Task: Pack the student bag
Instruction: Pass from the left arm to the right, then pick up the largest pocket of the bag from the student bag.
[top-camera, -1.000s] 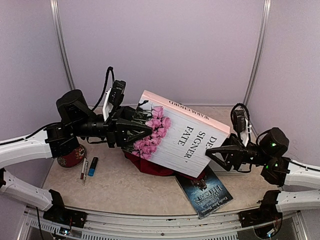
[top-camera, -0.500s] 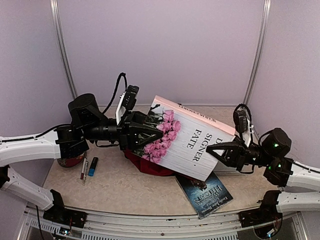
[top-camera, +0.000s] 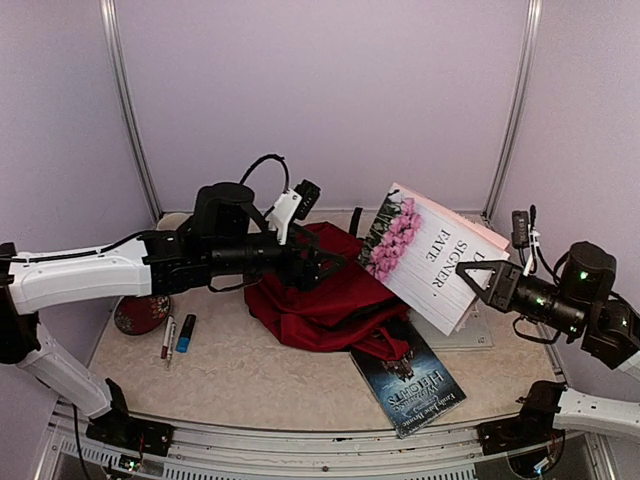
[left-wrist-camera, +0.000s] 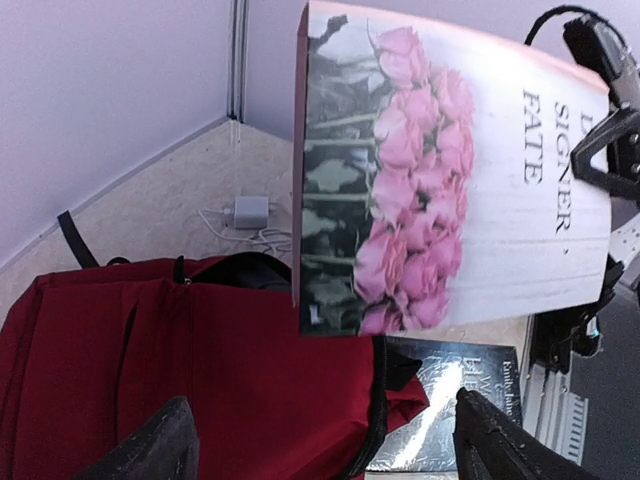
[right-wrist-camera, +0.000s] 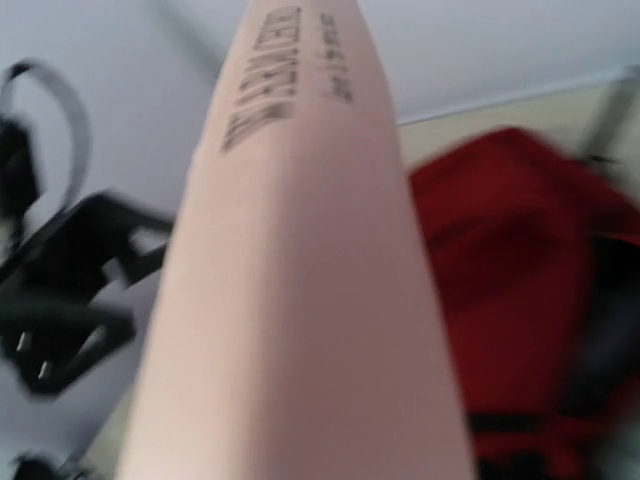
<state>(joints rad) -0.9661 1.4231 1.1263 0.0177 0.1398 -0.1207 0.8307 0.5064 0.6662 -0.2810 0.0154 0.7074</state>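
A beige marbled tabletop (top-camera: 230, 375) fills a booth of pale lilac walls (top-camera: 320, 100), with metal posts (top-camera: 125, 100) at the back corners. One student bag (top-camera: 320, 295), dark red with black straps, lies slumped at the table's centre. There are two books. The right gripper (top-camera: 476, 286) clamps the lower edge of a large white book (top-camera: 435, 265) with pink roses, held tilted above the bag's right side. A dark paperback (top-camera: 412, 378) lies flat against the bag's near edge. The left gripper (top-camera: 328, 264) hovers over the bag, fingers spread wide and empty. At left lie one round red tin (top-camera: 140, 314), two pens (top-camera: 167, 337) and one small blue tube (top-camera: 186, 332).
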